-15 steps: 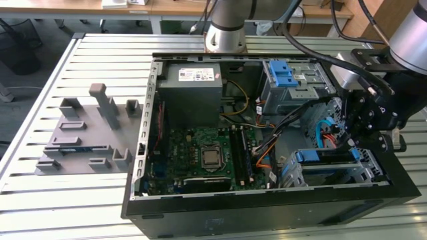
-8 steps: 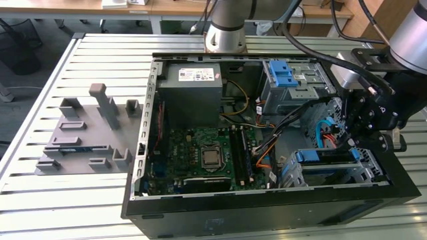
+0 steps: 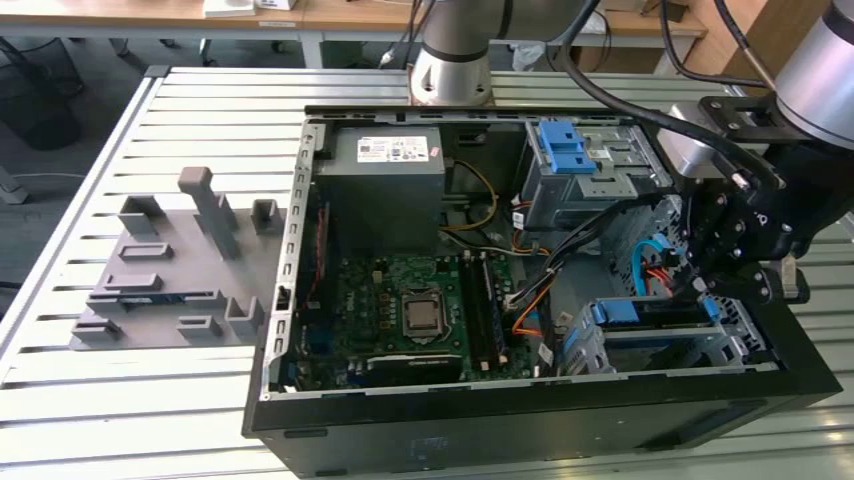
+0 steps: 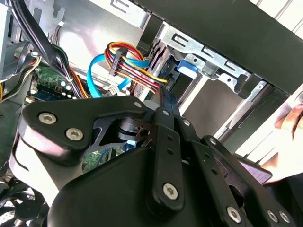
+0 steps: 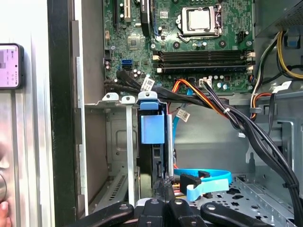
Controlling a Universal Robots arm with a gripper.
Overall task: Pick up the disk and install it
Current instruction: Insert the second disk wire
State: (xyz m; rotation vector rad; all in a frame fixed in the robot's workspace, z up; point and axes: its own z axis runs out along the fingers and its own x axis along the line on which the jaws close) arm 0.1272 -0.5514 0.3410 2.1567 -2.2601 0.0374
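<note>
The disk point(image 3: 651, 312), silver with a blue carrier bracket, sits edge-on in the metal drive cage point(image 3: 627, 350) at the front corner of the open computer case, on the exterior view's right. In the first wrist view its blue tab point(image 5: 152, 127) stands in a cage slot, and the same tab point(image 4: 187, 66) shows in the second wrist view. My gripper point(image 3: 697, 285) hangs just behind the cage, among the cables. Its black fingertips point(image 5: 165, 183) are pressed together at the disk's rear edge with nothing between them. The gripper point(image 4: 164, 98) points almost straight down.
Orange, black and blue cables point(image 5: 203, 177) run close around the gripper. Also inside the case are the motherboard point(image 3: 414, 310), a grey power-supply box point(image 3: 387, 170) and an upper bay with a blue latch point(image 3: 567, 150). A grey fixture point(image 3: 174, 270) lies on the slatted table. A person's hand point(image 4: 293, 118) and a phone point(image 5: 9, 66) are just outside the case.
</note>
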